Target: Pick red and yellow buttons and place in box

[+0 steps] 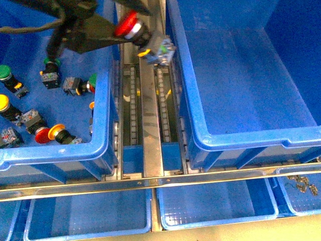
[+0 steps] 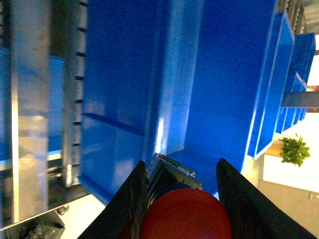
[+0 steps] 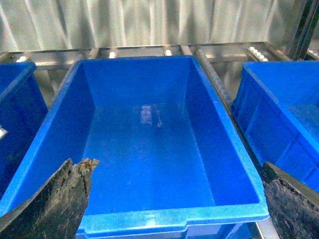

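Note:
My left gripper is shut on a red button. It holds the button in the air over the metal rail, between the left crate and the box. The button's grey body points toward the box. In the left wrist view the red cap sits between the black fingers, with the box wall ahead. More buttons lie in the left crate, among them a red one and a yellow one. My right gripper is open and empty above the near rim of the box.
The left crate also holds green-capped buttons. A metal roller rail runs between the two crates. Shallow blue trays stand below the front bar, and one at the right holds small metal parts. Another blue crate stands beside the box.

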Controlling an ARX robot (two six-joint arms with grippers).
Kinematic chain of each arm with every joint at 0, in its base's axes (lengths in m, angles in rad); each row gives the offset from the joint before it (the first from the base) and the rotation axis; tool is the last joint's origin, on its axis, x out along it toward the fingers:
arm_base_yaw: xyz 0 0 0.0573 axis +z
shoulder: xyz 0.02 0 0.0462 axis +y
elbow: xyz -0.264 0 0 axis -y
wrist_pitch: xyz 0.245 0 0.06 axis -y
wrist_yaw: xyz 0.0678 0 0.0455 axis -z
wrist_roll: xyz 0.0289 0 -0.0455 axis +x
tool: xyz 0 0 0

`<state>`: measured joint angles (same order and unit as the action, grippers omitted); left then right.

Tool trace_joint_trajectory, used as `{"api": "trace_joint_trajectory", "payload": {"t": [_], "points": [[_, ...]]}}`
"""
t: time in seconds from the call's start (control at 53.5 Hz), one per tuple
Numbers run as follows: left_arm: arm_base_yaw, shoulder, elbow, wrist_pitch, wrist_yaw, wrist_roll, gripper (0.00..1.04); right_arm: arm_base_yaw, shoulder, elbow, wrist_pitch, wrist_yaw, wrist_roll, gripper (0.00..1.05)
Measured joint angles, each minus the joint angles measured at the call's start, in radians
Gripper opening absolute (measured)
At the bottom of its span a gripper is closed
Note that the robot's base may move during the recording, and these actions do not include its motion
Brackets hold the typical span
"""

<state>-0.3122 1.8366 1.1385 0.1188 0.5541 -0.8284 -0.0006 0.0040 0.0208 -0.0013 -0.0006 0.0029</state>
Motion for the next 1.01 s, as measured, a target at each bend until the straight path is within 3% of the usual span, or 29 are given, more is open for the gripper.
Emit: {"api": "trace_joint_trajectory", "payload": {"t": [0.224,0.598,0.673,0.71,0.822,1.009], "points": [[-0.167,0.034,0.087,0.033,-0.032,-0.133,0.34,0.000,0.000,0.000,0.000,0.000,0.000,0.99],[-0.228,0.084,0.140,0.033,-0.069,-0.179,0.34,0.000,0.003,0.001,-0.002,0.002,0.000,0.99],[-0.230,0.091,0.156,0.024,-0.079,-0.174,0.34,0.056,0.201,0.127,-0.299,0.063,-0.012,0.99],[-0.232,0.094,0.166,0.016,-0.081,-0.167,0.34,0.090,0.344,0.173,-0.356,0.058,-0.040,0.99],[-0.243,0.104,0.195,-0.011,-0.092,-0.141,0.34,0.137,0.592,0.181,-0.200,0.012,-0.133,0.99],[-0.255,0.113,0.217,-0.042,-0.131,-0.107,0.34,0.137,0.993,0.261,0.247,-0.116,-0.317,0.99]]}}
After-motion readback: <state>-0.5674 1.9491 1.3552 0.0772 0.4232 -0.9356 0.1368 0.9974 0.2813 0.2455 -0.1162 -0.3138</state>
